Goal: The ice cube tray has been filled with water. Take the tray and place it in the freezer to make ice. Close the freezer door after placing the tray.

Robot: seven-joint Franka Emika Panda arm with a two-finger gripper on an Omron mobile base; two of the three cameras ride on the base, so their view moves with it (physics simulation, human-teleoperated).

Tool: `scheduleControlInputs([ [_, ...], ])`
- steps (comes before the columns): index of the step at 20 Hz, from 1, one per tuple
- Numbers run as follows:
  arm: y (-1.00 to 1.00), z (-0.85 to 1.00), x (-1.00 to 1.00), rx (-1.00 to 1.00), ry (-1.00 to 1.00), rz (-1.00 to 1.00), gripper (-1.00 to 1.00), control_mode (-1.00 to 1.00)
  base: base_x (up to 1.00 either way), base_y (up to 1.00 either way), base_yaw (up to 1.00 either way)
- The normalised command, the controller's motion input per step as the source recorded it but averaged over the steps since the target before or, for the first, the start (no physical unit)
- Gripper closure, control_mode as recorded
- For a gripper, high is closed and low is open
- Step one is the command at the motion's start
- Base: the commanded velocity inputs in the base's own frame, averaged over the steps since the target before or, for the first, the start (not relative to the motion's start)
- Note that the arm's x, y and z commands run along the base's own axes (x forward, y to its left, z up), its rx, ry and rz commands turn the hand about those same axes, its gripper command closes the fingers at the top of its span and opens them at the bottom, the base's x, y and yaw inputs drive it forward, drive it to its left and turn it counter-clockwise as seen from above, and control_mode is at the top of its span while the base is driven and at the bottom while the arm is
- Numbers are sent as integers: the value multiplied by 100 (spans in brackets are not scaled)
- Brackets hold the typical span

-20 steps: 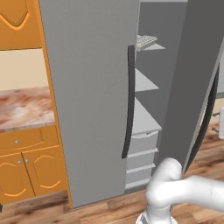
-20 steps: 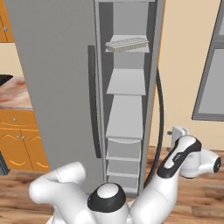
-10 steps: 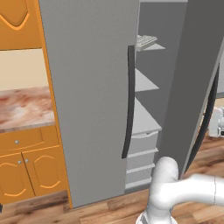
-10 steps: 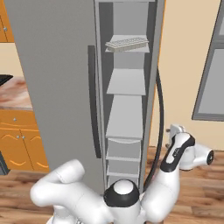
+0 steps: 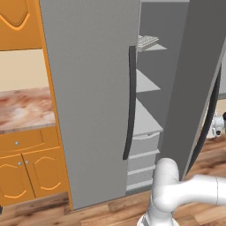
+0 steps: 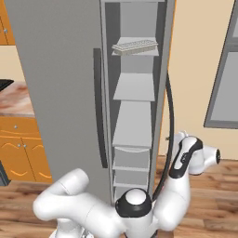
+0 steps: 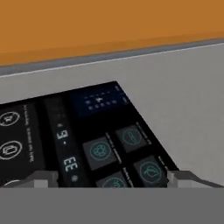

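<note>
Freezer [image 6: 56, 69] compartment gaping, open door [image 6: 163, 93] beside arm, ice cube tray [image 6: 135, 46] on top shelf

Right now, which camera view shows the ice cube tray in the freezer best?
The right base view: the ice cube tray lies on the freezer's top shelf, seen whole through the open door. The left base view shows just its right end past the closed door's edge. The hand view faces a dark control panel.
</note>
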Motion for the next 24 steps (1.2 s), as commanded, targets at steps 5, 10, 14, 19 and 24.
scheduleControlInputs([
  [5,100,-35,-19,0,2,18,-100,-100,0,0,0],
  [10,100,-30,-12,0,0,17,-100,-100,0,0,0],
  [14,100,-12,0,0,0,12,-100,-100,0,0,0],
  [19,67,0,33,0,-1,1,-100,-100,0,0,0],
  [24,48,0,51,0,-3,-3,-100,-100,0,0,0],
])
